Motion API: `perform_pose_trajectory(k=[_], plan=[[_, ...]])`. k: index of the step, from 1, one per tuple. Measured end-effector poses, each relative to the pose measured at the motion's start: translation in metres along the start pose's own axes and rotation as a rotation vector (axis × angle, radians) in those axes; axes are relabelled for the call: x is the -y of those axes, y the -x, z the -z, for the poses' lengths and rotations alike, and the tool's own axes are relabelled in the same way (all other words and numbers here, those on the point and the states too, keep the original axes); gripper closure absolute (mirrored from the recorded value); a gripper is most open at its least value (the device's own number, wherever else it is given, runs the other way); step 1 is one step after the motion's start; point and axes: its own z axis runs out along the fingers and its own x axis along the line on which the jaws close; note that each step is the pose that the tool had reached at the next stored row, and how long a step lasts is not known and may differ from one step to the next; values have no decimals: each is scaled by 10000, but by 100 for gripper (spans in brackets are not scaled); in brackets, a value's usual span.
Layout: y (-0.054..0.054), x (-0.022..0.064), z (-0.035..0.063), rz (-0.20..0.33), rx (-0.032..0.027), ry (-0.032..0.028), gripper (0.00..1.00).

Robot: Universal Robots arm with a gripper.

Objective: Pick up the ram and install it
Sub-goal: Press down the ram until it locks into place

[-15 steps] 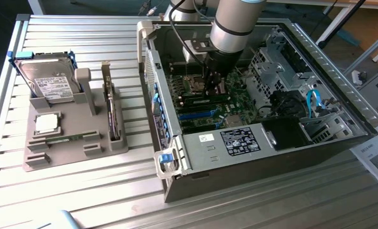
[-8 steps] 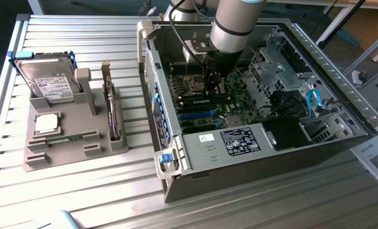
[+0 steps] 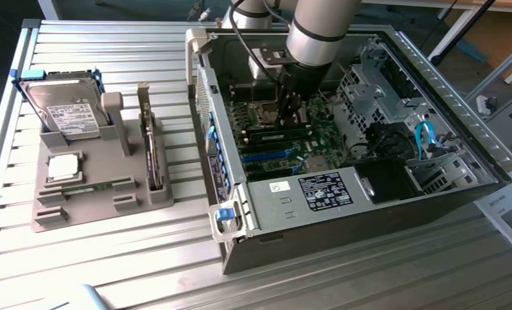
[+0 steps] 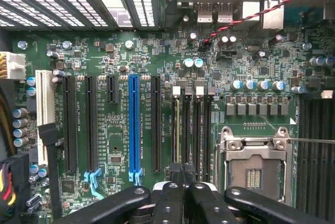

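The ram (image 4: 177,130) stands edge-up in one of the dark memory slots on the green motherboard (image 4: 120,67), beside the silver processor socket (image 4: 255,164). It shows as a thin yellow-green line. My gripper (image 4: 183,171) is shut, its black fingertips (image 4: 176,172) pressed together right over the near end of that line. I cannot tell if they touch it. In the exterior view the gripper (image 3: 288,123) reaches down into the open computer case (image 3: 428,71), just above a long dark stick, the ram (image 3: 277,137), on the board.
A grey fixture (image 3: 75,210) on the slatted table at the exterior view's left holds a labelled hard drive (image 3: 66,110), a square silver chip (image 3: 62,168), a thin green strip (image 3: 92,187) and an upright narrow card (image 3: 155,158). Case walls, blue cables (image 3: 423,139) and a drive cage surround the arm.
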Motion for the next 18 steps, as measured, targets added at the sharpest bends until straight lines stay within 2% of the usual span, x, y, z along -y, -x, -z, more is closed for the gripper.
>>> perform_pose_trajectory(k=[5,14,18], plan=[[0,-11,16,1,-1,1,90],[-1,-330,22,2,1,-109,90],[-1,-431,24,3,1,-140,90]])
